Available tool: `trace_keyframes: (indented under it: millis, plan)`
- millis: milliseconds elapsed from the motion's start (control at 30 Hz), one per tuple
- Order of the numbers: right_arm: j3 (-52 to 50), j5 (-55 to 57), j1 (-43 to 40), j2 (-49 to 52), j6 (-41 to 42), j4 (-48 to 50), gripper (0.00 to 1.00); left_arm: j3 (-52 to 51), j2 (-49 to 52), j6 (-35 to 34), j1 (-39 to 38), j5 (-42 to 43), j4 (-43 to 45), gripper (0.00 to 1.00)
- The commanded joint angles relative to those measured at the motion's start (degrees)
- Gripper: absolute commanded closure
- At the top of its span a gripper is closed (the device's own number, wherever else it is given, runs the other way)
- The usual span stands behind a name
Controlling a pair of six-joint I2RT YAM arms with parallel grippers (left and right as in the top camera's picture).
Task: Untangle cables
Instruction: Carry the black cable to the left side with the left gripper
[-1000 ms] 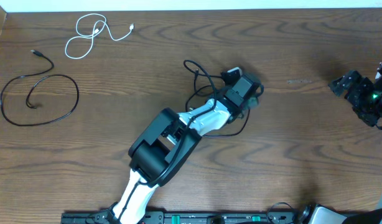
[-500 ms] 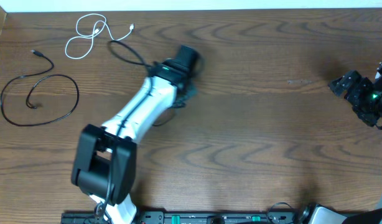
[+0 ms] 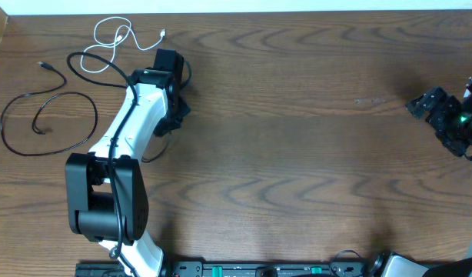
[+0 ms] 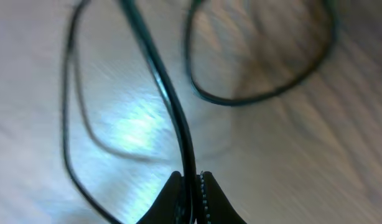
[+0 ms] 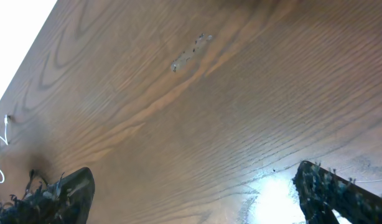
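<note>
Overhead, a brown wood-grain bench [image 3: 297, 154] carries three cables, all at its far left corner: a white cable [image 3: 105, 42], a loose black cable [image 3: 48, 115], and a held black cable [image 3: 105, 57] to the right of the loose one.

Left wrist: the left claw [image 4: 191, 182] is pinched narrowly on that held cable.

Right wrist: the right claw [image 5: 192, 177] gapes wide over the bench, holding nothing.
</note>
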Motion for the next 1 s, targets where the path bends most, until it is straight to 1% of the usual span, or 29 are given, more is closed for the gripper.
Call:
trace_keyframes:
  millis: [0,100,300,333,400,467,533,600,733,800,967]
  plan:
    - [0.9,-0.5,0.2,0.0,0.6,0.0,0.01,0.0,-0.1,-2.7,2.7,-6.4,-3.1,0.93]
    - [0.9,-0.5,0.2,0.0,0.6,0.0,0.01,0.0,-0.1,-6.7,5.6,-6.2,-7.0,0.93]
    - [0.9,-0.5,0.2,0.0,0.6,0.0,0.01,0.0,-0.1,-7.3,9.4,-4.7,-14.3,0.92]
    - [0.9,-0.5,0.2,0.0,0.6,0.0,0.01,0.0,-0.1,-9.3,10.0,-4.7,-16.6,0.92]
    - [0.9,-0.5,0.2,0.0,0.6,0.0,0.01,0.0,-0.1,-17.0,11.8,-4.7,-20.6,0.93]
    - [0.9,-0.5,0.2,0.0,0.6,0.0,0.01,0.0,-0.1,-20.5,14.3,-4.7,-21.2,0.93]
    - [0.9,-0.5,0.2,0.0,0.6,0.0,0.01,0.0,-0.1,-22.4,18.3,-4.7,-21.2,0.92]
    - [0.9,-0.5,0.2,0.0,0.6,0.0,0.01,0.0,-0.1,-22.4,22.6,-4.7,-21.2,0.92]
    - [0.9,-0.5,0.2,0.0,0.6,0.0,0.01,0.0,-0.1,-22.4,33.6,-4.8,-21.2,0.92]
    - [0.9,-0.5,0.2,0.0,0.6,0.0,0.01,0.0,-0.1,-22.4,41.1,-4.7,-20.9,0.93]
    - [0.9,-0.5,0.2,0.0,0.6,0.0,0.01,0.0,-0.1,-22.4,52.1,-6.1,-16.7,0.93]
